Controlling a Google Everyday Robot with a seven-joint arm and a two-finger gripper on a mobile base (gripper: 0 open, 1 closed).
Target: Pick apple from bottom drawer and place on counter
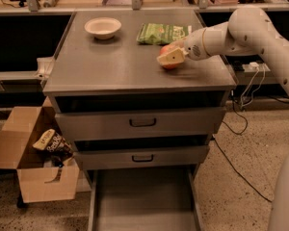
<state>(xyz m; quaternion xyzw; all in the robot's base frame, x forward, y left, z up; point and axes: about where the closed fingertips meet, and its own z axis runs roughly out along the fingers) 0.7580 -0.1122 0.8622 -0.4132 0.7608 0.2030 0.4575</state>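
The red apple (166,50) rests on the grey counter (120,66) near its right side, just in front of a green bag. My gripper (170,57) reaches in from the right with its pale fingers (169,58) around the apple, which it largely hides. The bottom drawer (143,201) is pulled out at the foot of the cabinet and its flat floor holds nothing.
A white bowl (102,27) stands at the counter's back left. A green snack bag (162,33) lies at back centre-right. Two shut drawer fronts with black handles (142,122) sit above the open drawer. A cardboard box (36,160) with packets stands on the floor at left. Cables hang at right.
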